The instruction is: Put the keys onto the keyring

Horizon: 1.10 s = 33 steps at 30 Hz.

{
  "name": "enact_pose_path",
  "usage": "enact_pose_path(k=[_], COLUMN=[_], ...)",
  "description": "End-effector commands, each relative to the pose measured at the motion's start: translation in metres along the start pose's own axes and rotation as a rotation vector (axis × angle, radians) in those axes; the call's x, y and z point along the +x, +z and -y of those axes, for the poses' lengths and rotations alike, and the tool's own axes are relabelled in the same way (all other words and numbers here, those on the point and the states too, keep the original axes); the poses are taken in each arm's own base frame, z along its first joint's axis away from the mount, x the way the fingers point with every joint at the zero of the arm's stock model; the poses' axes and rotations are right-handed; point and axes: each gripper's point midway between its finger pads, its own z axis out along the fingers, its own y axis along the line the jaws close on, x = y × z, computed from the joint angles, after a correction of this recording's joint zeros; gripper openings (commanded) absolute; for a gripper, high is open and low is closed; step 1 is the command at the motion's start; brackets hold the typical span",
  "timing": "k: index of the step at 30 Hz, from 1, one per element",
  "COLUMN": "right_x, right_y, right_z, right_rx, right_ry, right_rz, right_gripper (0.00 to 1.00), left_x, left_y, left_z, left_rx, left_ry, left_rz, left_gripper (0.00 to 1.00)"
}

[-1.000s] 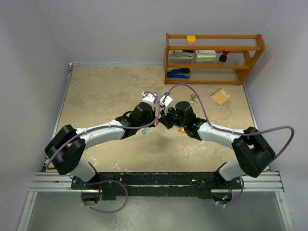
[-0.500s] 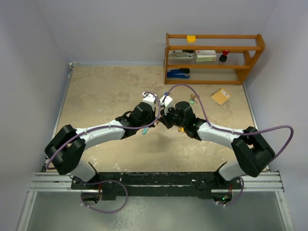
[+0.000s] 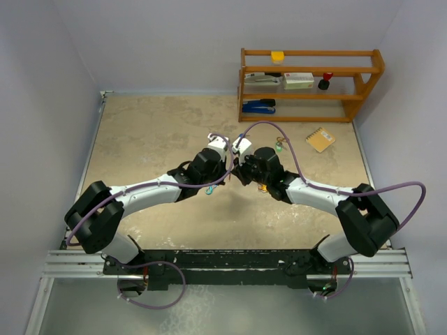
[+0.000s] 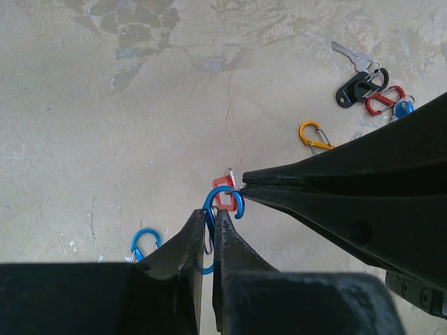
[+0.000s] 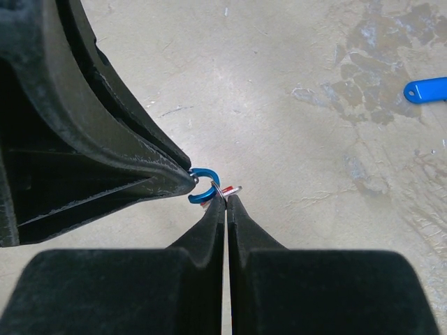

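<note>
My left gripper (image 4: 211,213) is shut on a blue clip (image 4: 237,202) that serves as the keyring, held above the table. My right gripper (image 5: 225,199) is shut on the small metal ring of a red-tagged key (image 4: 223,190), and that ring touches the open hook of the blue clip (image 5: 207,188). The two grippers meet tip to tip mid-table in the top view, the left (image 3: 232,169) and the right (image 3: 242,172). A black-tagged key (image 4: 355,85) lies on the table at the far right of the left wrist view. A blue tag (image 5: 426,89) lies to the right in the right wrist view.
Loose clips lie on the table: blue (image 4: 144,243), orange (image 4: 314,135), red (image 4: 383,102). A wooden shelf (image 3: 311,105) with a stapler and boxes stands at the back right. A yellow notebook (image 3: 320,139) lies in front of it.
My right gripper has stayed almost still beside the left gripper. Both holds are unchanged.
</note>
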Motion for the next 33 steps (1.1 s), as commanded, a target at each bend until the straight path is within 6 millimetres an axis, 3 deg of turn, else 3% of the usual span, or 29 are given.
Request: enact_pose_path(k=[1,8,11,13,15,18,24,33], right_x=[-0.036,-0.038,-0.038,-0.038,-0.037,-0.036,-0.032,-0.015], right_y=[0.001,0.001,0.0,-0.001,-0.001,-0.001,-0.002,-0.001], right_z=[0.01,0.012,0.014,0.016,0.017,0.018,0.024,0.025], right_rx=[0.054,0.063,0.077,0.086,0.096,0.103,0.132,0.15], right_ry=[-0.019,-0.017,-0.014,-0.013,-0.013,-0.011,-0.001,0.045], right_rz=[0.115,0.124,0.123,0.121,0.12,0.115,0.09,0.009], right_gripper=[0.0,0.0,0.0,0.0,0.0,0.0,0.0,0.0], left_x=[-0.014,-0.015,-0.021,-0.026,-0.03,-0.038,-0.052,-0.052], left_y=[-0.011,-0.011,-0.015,-0.021,-0.026,-0.032,-0.049,-0.061], left_z=[0.019,0.019,0.018,0.016,0.013,0.005,-0.032,-0.067], left_rx=[0.096,0.098,0.092,0.08,0.071,0.03,-0.159,-0.317], left_ry=[0.013,0.012,-0.006,-0.021,-0.033,-0.053,-0.136,-0.221], left_rz=[0.04,0.044,0.073,0.1,0.126,0.16,0.261,0.306], left_gripper=[0.0,0.02,0.4,0.52,0.58,0.6,0.65,0.68])
